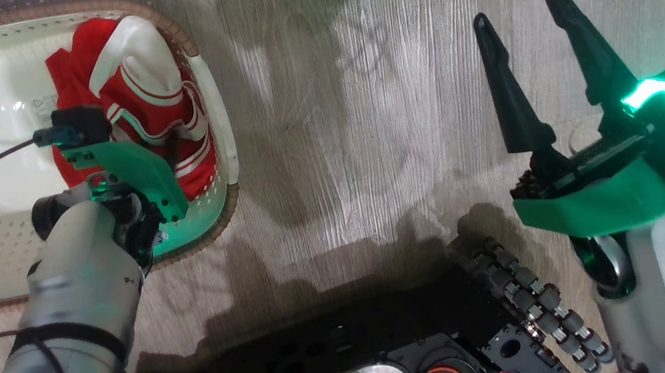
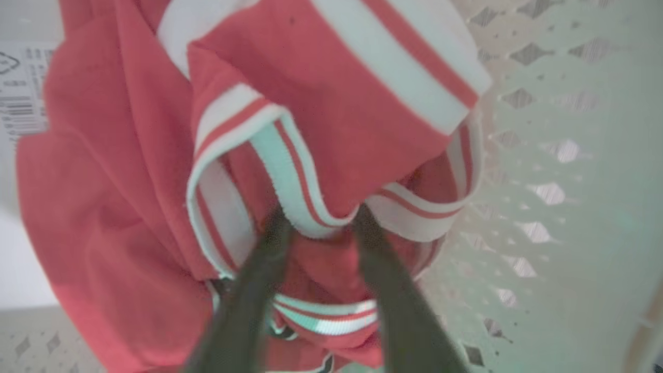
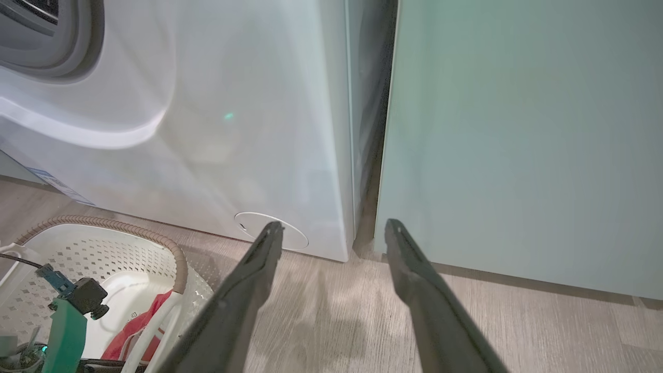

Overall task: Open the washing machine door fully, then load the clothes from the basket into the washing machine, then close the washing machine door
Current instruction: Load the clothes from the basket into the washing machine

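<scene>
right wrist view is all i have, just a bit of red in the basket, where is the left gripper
observer: The left gripper is down inside the basket, nosed into the clothes.
operator: got hold of them
observer: Not yet. In the left wrist view its fingers stand apart, with a fold of striped trim between them.
operator: how do the clothes lie
observer: The head view shows them heaped against the basket's wall on the robot's right; much of its bottom shows bare.
</scene>
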You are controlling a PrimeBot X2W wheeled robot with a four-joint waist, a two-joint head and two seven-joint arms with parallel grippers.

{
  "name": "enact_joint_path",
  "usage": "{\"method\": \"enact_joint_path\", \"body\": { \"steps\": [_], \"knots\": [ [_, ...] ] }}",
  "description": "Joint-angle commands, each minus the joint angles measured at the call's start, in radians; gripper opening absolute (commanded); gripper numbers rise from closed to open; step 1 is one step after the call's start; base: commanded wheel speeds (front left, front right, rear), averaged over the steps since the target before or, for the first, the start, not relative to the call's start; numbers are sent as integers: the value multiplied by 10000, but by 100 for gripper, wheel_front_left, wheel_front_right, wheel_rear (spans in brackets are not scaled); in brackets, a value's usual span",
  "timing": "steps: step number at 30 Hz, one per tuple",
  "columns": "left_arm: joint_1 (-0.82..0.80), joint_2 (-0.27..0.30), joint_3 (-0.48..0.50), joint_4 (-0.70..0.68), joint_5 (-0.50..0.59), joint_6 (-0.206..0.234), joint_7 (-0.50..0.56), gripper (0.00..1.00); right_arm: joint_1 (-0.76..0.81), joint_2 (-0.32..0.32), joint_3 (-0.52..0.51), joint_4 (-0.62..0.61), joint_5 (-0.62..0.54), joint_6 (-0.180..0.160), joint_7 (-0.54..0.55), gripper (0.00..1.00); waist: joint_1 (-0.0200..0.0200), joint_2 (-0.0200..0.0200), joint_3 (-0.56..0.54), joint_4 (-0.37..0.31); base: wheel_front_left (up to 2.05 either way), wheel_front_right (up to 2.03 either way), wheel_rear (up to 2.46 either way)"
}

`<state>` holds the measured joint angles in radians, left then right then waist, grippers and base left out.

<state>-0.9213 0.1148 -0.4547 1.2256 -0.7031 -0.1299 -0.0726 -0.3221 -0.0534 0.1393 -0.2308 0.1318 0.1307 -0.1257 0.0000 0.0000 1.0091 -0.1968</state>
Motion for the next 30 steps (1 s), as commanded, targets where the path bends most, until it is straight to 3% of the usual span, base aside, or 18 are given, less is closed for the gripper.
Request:
{"method": "enact_joint_path", "body": {
  "steps": [1, 9, 18, 30],
  "knots": [
    [287, 265, 11, 108, -49, -7, -117, 0, 575, 32, 127, -445, -57, 0, 100, 100, 0, 0, 2, 0, 0, 0, 0],
    [122, 396, -330, 237, -20, -7, -983, 0, 353, 32, 249, -296, 141, 0, -104, 100, 0, 0, -122, -14, 0, 0, 0],
    [315, 697, -435, 54, 173, 33, -1862, 0, 4, 32, 419, 599, 511, 0, -608, 100, 0, 0, -1251, 115, 0, 0, 0],
    [2411, 1344, 1570, -4574, 1663, 1271, -1890, 0, 123, 32, 193, 1412, 776, 0, -932, 100, 0, 0, -3026, 567, 0, 0, 0]
  ]
}}
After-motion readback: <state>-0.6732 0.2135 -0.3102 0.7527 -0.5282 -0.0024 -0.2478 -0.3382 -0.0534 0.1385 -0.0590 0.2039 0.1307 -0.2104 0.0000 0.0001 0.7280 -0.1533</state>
